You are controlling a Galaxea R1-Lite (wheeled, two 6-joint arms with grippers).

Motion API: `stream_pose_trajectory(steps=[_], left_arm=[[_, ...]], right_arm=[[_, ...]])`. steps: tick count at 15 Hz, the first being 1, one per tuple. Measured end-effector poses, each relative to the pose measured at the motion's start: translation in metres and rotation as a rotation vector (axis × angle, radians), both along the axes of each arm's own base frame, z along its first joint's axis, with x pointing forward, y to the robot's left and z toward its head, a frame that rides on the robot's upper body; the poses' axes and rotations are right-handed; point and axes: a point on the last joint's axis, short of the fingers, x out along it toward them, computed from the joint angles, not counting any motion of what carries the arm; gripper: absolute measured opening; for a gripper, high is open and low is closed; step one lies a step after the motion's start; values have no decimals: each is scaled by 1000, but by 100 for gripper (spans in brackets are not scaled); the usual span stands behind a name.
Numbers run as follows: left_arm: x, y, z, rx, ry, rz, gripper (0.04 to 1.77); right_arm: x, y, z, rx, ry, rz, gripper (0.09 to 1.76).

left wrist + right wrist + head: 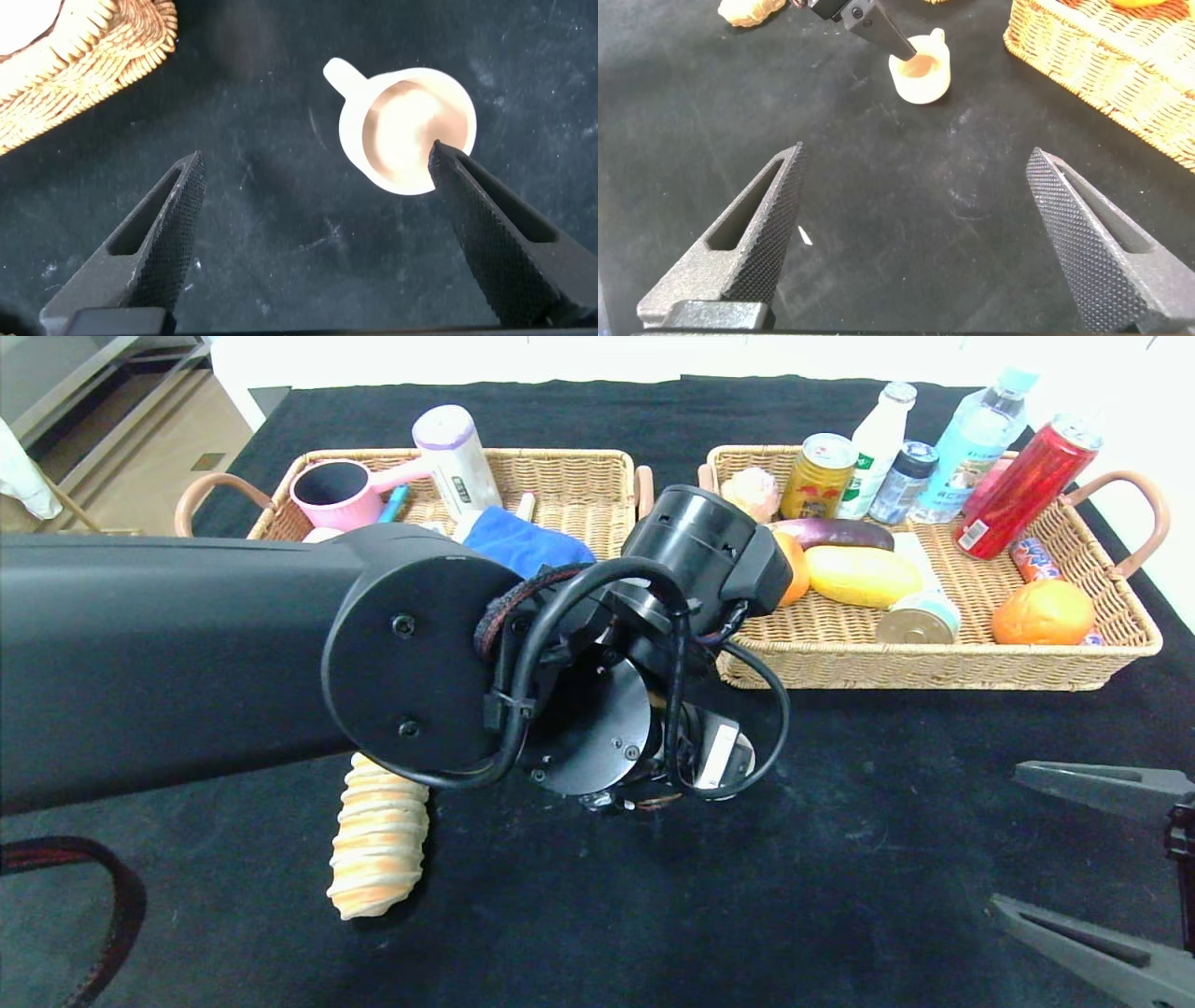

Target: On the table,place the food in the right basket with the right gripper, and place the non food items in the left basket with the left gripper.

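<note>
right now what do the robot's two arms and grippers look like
The left arm is a bulky matte black tube ending in round black joint housings with screws, looped black cables, one in braided sleeving, and a white label near the wrist. The left gripper has two tapered black fingers with knurled faces and slotted sides. The right gripper matches; in the head view its fingers look dark grey.

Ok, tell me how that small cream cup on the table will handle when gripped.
The cup looks rigid and probably light. Its smooth round wall may slip between the open left gripper's fingers. Standing upright on the cloth, it could tip if nudged off-centre.
</note>
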Motion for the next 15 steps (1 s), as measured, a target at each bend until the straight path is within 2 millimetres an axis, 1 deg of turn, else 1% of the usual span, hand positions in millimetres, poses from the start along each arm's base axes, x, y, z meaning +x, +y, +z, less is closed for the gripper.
stream_pose_trajectory(steps=[7,15], left_arm=[[7,-3,-1,-7,-11,21,172],[15,-10,-11,2,1,29,172]], right_arm=[[-1,-2,4,9,-16,-11,171],[-6,-3,7,15,-35,-12,171]])
